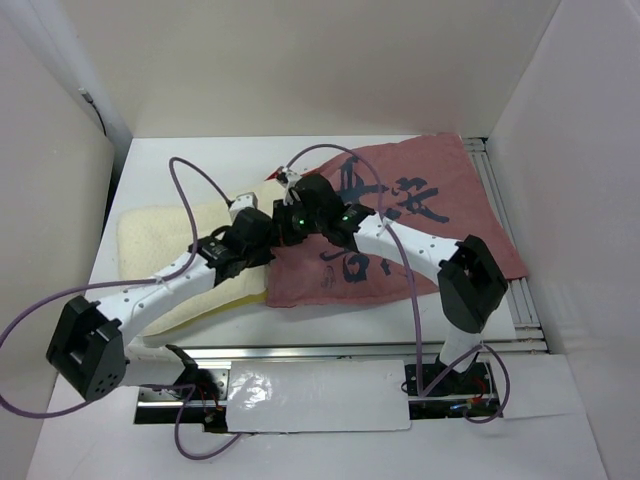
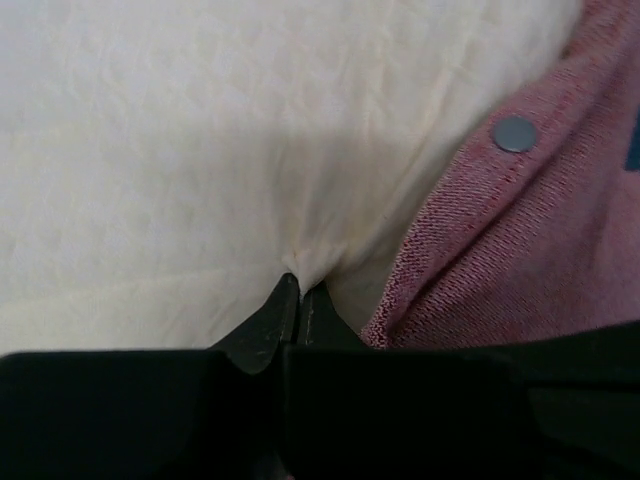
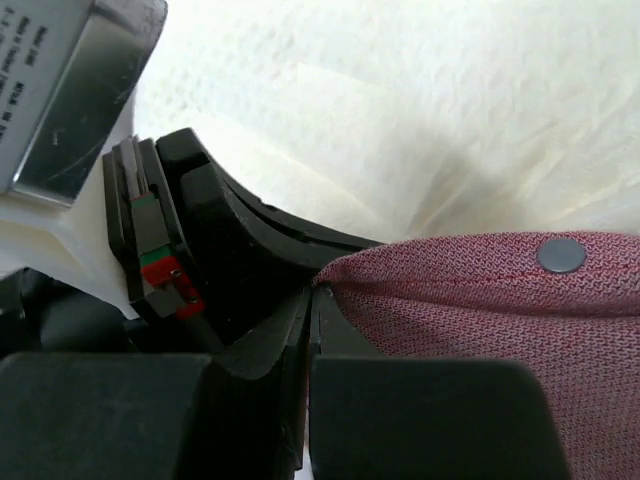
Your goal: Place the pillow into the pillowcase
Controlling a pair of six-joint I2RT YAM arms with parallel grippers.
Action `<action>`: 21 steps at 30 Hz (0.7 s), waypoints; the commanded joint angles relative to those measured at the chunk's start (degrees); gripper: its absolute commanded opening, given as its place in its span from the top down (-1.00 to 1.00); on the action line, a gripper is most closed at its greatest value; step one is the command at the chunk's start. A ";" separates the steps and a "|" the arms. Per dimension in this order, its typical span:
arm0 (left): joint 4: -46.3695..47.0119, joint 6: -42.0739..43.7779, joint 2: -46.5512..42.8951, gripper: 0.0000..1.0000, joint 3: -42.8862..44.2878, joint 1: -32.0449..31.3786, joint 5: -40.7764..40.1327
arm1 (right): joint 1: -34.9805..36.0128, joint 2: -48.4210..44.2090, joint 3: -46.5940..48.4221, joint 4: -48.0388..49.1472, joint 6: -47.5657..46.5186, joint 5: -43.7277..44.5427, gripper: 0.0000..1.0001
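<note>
Left fingers (image 2: pixel 266 330) pinch the pillow (image 2: pixel 200 150) (cream plush); right fingers (image 3: pixel 272 340) clamp the pillowcase (image 3: pixel 480 310).

Large dark brush calligraphy characters (image 1: pixel 395 195) across the dull pink face of the pillowcase (image 1: pixel 480 245), strokes clear but not readable, tiny sideways printed lines on a grey plate (image 3: pixel 60 90) in the right wrist view, too blurred to read

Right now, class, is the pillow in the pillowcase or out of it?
Partly in, as far as shows: most of the pillow lies bare left of the pillowcase; its right end goes in under the red edge.
</note>
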 commanded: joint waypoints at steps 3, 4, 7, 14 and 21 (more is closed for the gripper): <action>-3.18 -11.83 3.41 1.00 5.69 -3.97 -8.39 | 2.02 3.11 1.99 5.51 4.83 -1.40 1.00; -3.97 -12.53 3.41 1.00 6.38 -3.97 -9.52 | 2.02 3.81 1.99 4.12 4.83 -0.44 1.00; -8.63 -13.06 0.87 0.68 6.39 -3.97 -11.98 | 2.02 3.82 1.46 1.91 3.35 1.50 0.88; -17.95 -12.37 -9.85 -1.00 5.34 -3.10 -15.42 | 0.87 -1.19 1.46 -9.94 -4.30 11.06 -0.04; -13.68 -4.73 -8.56 -1.00 7.00 6.12 -12.18 | -1.23 -2.43 7.51 -17.59 -7.74 27.16 -0.35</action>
